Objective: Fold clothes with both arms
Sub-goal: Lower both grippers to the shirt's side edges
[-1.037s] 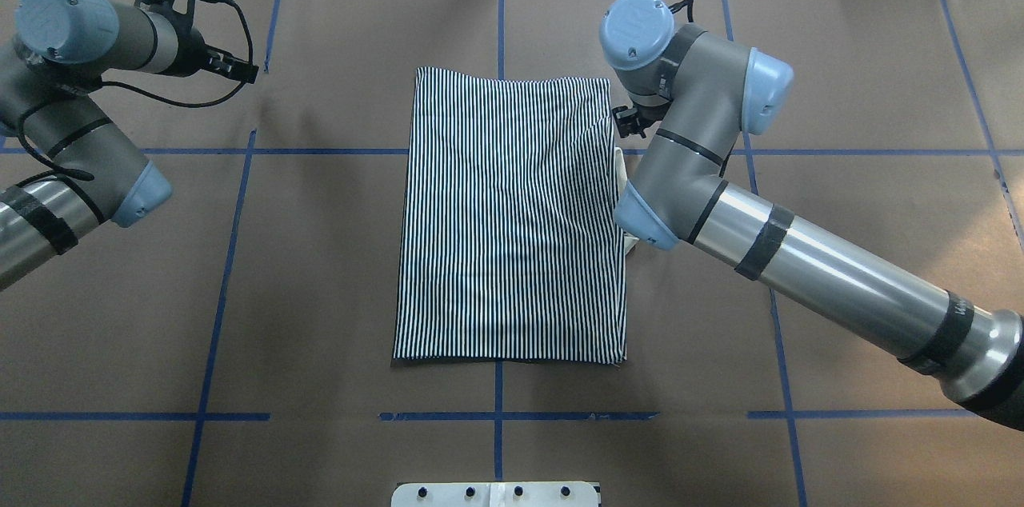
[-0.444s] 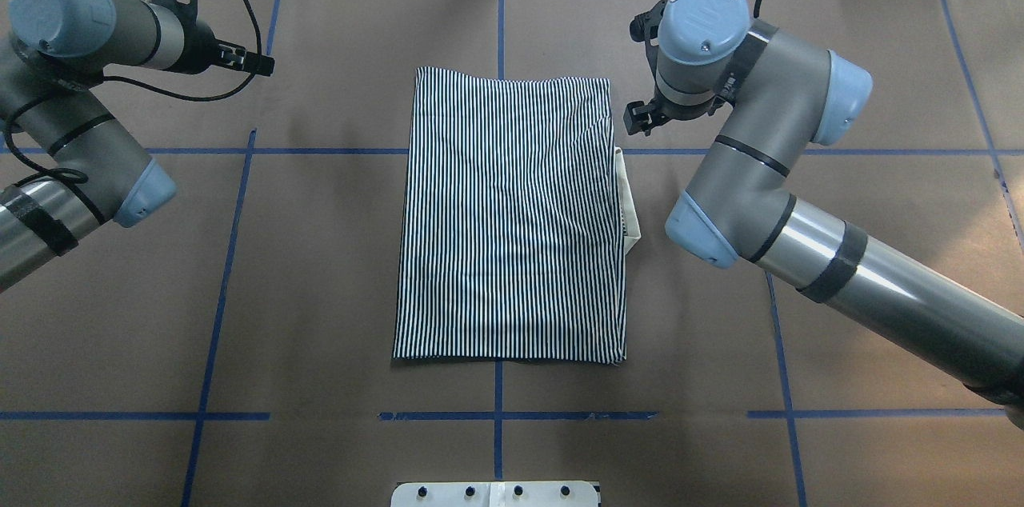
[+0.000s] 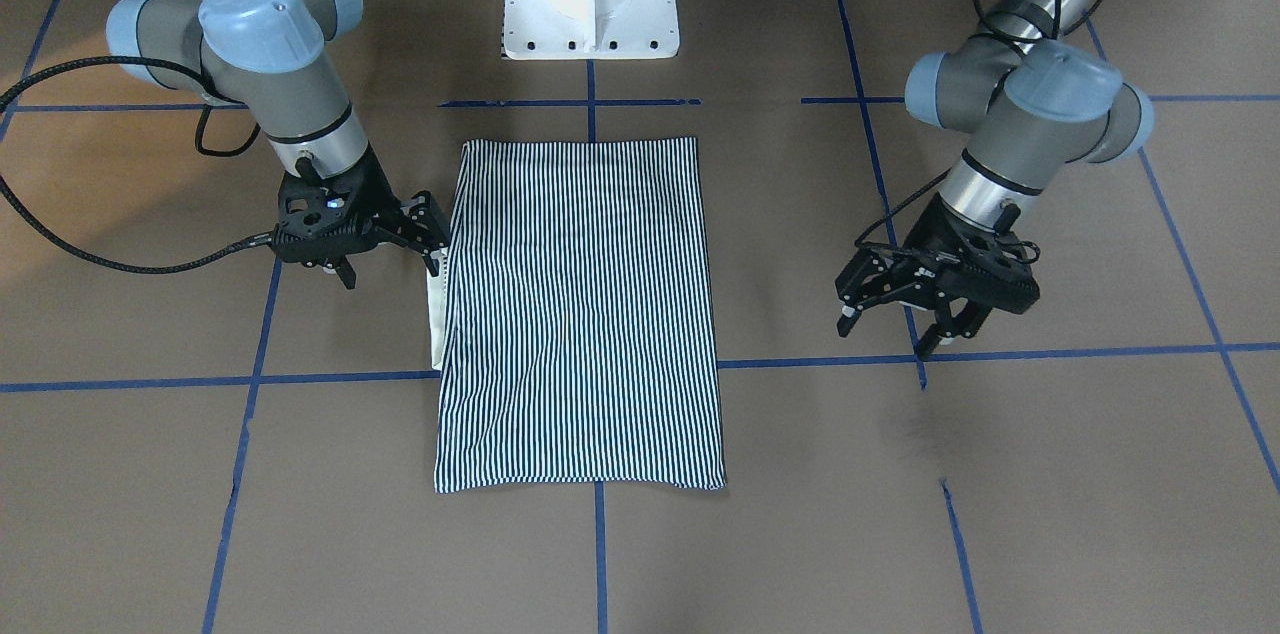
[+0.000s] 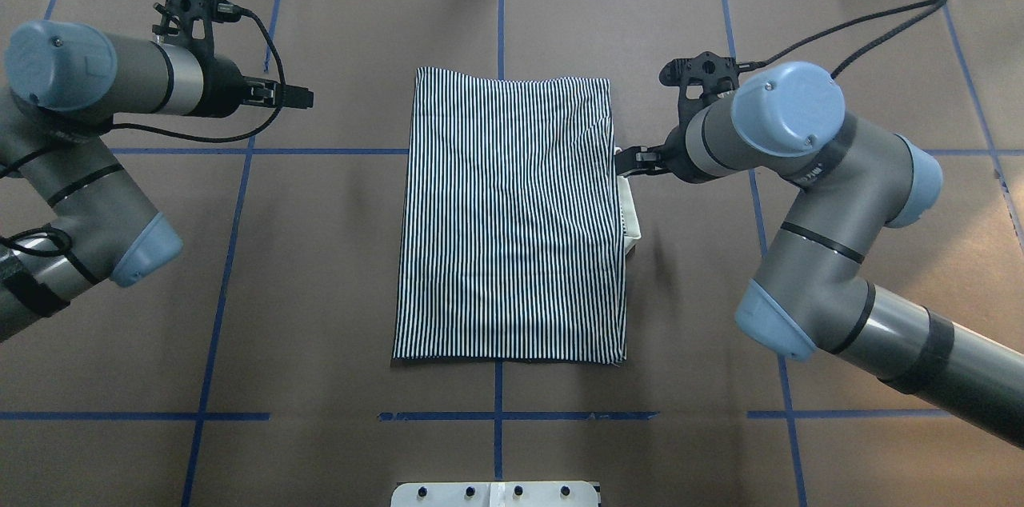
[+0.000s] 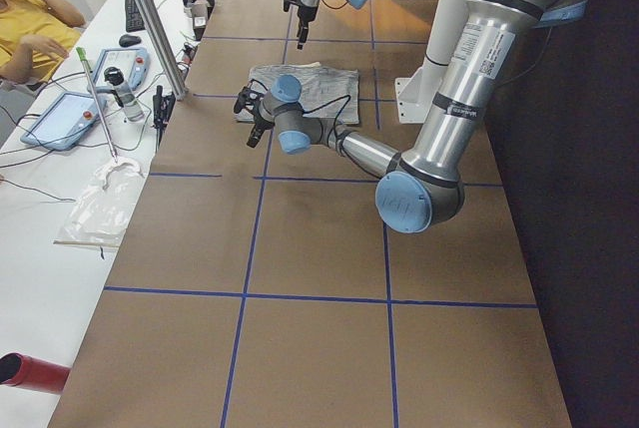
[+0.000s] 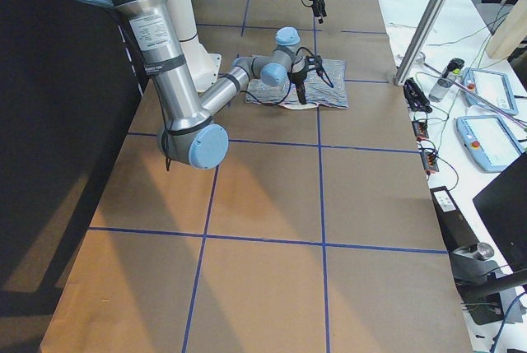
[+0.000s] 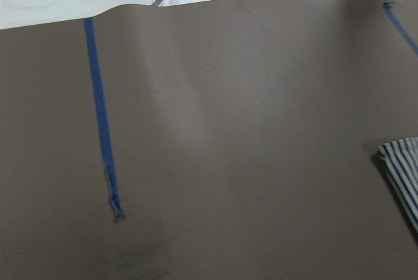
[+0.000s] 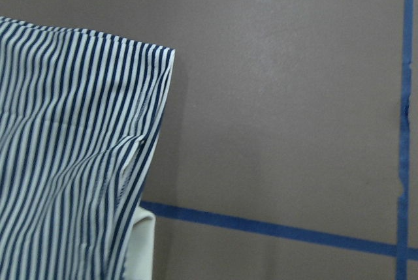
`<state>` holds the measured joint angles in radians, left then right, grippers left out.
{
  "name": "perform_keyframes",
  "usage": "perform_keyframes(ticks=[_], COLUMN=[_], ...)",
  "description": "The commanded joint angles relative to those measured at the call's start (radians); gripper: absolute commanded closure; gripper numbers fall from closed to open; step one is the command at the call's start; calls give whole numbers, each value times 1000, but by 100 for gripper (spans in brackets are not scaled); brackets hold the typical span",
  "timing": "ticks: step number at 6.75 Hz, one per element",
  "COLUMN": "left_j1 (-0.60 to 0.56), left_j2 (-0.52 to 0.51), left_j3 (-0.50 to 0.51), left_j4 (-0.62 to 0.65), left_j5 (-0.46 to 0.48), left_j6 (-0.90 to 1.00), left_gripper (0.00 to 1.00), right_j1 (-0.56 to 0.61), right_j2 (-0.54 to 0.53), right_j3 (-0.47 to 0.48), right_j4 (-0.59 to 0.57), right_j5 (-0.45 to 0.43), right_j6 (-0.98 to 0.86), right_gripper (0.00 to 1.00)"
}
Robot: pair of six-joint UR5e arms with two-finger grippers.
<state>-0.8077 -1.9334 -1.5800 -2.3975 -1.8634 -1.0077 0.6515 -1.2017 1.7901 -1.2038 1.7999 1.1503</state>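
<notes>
One garment on show: the striped polo shirt (image 4: 512, 219), folded into a neat tall rectangle, lies flat in the middle of the brown table (image 4: 320, 291). A sliver of its cream collar (image 4: 634, 215) pokes out along the right edge. It looks like thin, light knit, soft and floppy, with no stiffness to lean on, so I'd expect it to sag and drag if lifted from one point only. The layers could slide apart too. The sensible holds look to be the two far corners or the two near ones, pinching all the layers together, one corner per arm, so the fold comes over evenly.

Out to the arms now. The right gripper (image 4: 628, 160) sits low, just beside the shirt's right edge and right by that collar. Its wrist is turned so the fingers point in at the cloth, jaws apart, nothing in them. The left gripper (image 3: 882, 339) hangs well apart from the shirt, out to the left over bare table near a blue tape line (image 4: 240, 151). Its fingers are spread, empty, angled downward, with the elbow tucked back.
</notes>
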Motion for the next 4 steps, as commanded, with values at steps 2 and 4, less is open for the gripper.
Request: perform_keyframes(ticks=[2,4], left_j1=[233,423], left_j2=[85,18], left_j3=[-248,-357], left_j4=[99,484], left_j5=[143,287], left_j6=[-351,-476], left_gripper=[0,0], right_j1=[-102,-105], right_j2=[-105,-110], right_j3=[135,138], right_j4=[122,121], right_j5=[-134,-139], right_j6=[302,316], right_gripper=[0,0])
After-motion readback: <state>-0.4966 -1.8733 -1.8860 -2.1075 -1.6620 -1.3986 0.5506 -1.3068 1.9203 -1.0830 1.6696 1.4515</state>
